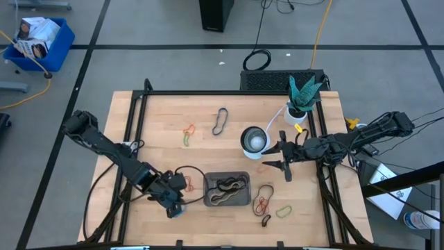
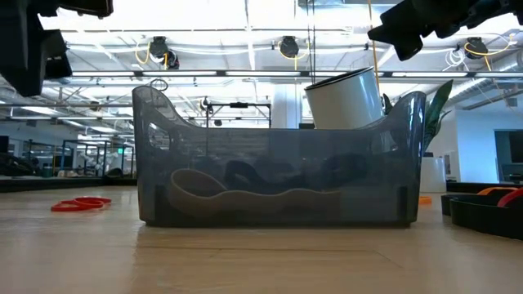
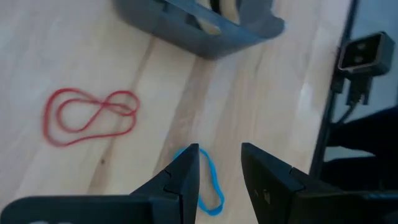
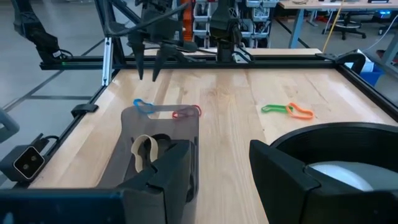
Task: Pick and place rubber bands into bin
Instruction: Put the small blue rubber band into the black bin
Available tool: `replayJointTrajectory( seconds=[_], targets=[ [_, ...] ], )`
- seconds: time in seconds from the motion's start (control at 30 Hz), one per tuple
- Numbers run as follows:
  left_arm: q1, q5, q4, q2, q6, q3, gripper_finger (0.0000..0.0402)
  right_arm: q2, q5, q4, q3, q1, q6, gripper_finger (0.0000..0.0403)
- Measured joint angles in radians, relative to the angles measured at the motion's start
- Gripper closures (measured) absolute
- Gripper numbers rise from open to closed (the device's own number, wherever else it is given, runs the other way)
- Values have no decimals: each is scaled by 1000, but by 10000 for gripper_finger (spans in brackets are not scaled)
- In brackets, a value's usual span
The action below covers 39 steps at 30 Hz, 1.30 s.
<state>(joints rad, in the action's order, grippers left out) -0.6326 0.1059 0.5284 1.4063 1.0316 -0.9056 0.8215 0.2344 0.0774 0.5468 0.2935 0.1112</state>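
Observation:
The bin (image 1: 227, 190), a dark grey tray, holds tan and black rubber bands (image 4: 144, 149). A blue rubber band (image 3: 208, 183) lies flat on the wood to the left of the bin, with a red one (image 3: 90, 115) beside it. My left gripper (image 3: 219, 155) hovers open just above the blue band, pointing steeply down, and one finger hides part of the loop. My right gripper (image 1: 283, 158) waits open and holds nothing. It stays in the air beside the white-and-silver cup (image 1: 254, 139), right of the bin.
More bands lie loose: an orange and a green one (image 1: 188, 133), a black one (image 1: 220, 120), and several red, black and green ones (image 1: 267, 203) right of the bin. A potted plant (image 1: 302, 97) stands at the far right. A small camera (image 3: 362, 53) sits at the near edge.

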Motion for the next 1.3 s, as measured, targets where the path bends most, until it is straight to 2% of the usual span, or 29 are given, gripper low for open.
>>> replayJointTrajectory(
  seconds=[0.17,0.3,0.43,0.57,0.83,1.0,1.3],
  targets=[
    [0,16,143,34,78,-67,277,0,0,1,0,0,-3,245],
    [0,15,275,116,128,-150,277,0,0,1,0,0,-3,241],
    [8,-38,357,198,185,-207,277,0,0,1,0,0,-3,242],
    [9,-77,346,258,202,-215,277,0,0,1,0,0,-3,245],
    [9,-89,335,331,220,-216,277,0,0,1,0,0,-3,242],
    [9,-167,329,376,215,-216,277,0,-1,1,0,0,-2,245],
    [12,-180,213,438,175,-216,277,0,0,1,0,0,-3,244]
  ],
)
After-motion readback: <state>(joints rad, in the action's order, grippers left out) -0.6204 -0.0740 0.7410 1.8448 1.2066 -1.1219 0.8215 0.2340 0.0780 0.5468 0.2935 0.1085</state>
